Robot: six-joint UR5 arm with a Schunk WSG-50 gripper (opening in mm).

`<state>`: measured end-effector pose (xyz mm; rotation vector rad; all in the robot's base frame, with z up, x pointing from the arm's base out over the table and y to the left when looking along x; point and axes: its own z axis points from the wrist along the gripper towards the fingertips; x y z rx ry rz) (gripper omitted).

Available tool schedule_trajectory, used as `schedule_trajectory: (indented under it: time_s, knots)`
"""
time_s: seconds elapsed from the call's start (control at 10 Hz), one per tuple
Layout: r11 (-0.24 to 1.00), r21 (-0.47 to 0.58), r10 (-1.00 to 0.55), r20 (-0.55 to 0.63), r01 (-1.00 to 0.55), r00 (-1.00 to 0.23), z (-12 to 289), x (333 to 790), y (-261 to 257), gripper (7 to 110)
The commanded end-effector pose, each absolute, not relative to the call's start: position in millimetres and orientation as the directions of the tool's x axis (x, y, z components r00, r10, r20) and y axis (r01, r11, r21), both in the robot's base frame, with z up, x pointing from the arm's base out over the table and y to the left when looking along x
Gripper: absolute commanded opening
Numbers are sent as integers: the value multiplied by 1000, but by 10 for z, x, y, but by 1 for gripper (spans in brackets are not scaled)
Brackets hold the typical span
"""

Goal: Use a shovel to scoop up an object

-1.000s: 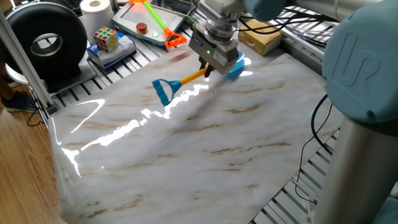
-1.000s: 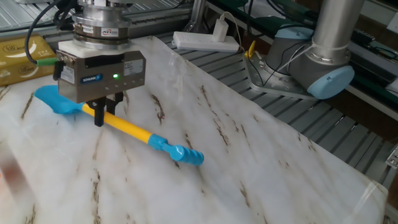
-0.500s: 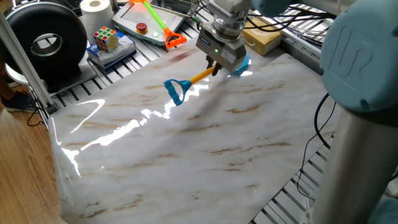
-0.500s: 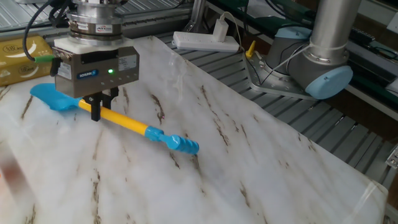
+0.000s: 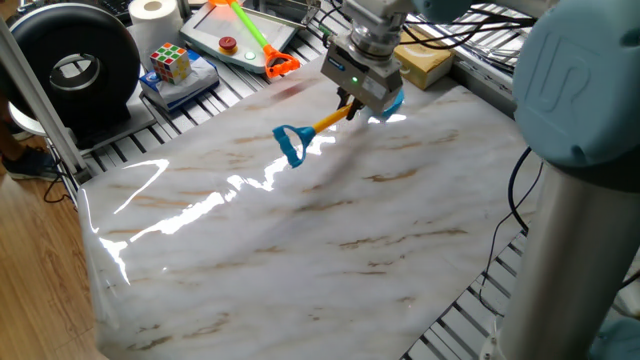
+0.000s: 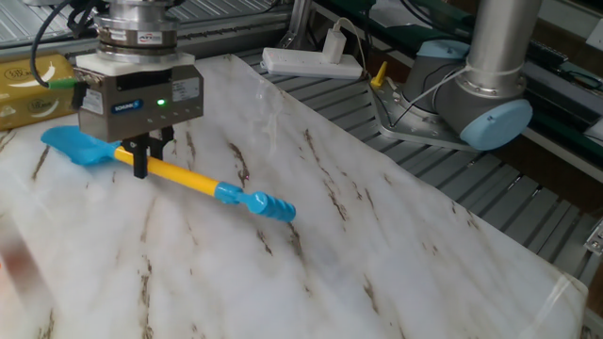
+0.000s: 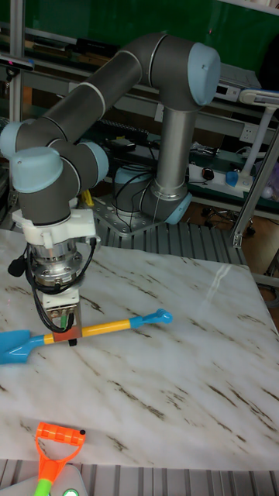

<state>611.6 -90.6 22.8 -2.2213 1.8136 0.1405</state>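
My gripper [image 5: 349, 108] is shut on the orange-yellow shaft of the shovel [image 5: 322, 124], near the blade, holding it level just above the marble tabletop [image 5: 300, 230]. The light-blue blade [image 6: 73, 148] points at the tan-yellow block, the object [image 5: 421, 62], which lies just off the marble beside the gripper. That object [image 6: 26, 78] shows only partly at the left edge of the other fixed view. The blue loop end [image 6: 257, 202] sticks out on the opposite side. In the tall fixed view the gripper [image 7: 68, 335] clamps the shovel [image 7: 112, 327]; the object is out of view there.
A green-shafted toy tool with an orange head [image 5: 256, 38] lies on a tray at the back. A puzzle cube [image 5: 170, 62], a paper roll [image 5: 155, 12] and a black round device [image 5: 72, 66] stand at the far left. A power strip [image 6: 311, 64] and the arm's base [image 6: 490, 94] flank the table.
The gripper has carried the shovel steadily toward the tan-yellow block, blade first, staying shut on the shaft. Nothing else on the table has moved.
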Motion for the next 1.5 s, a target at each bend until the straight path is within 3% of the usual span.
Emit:
schedule_trajectory:
  time_s: [0.0, 0.8, 1.4]
  knots:
    - [-194, -145, -940, -256, -970, 226, 156, 6136, -1038, 7]
    - [-160, -42, -965, -201, -986, 166, 251, 6019, -993, 7]
    - [-186, -40, -961, -201, -982, 190, 148, 6006, -1150, 7]
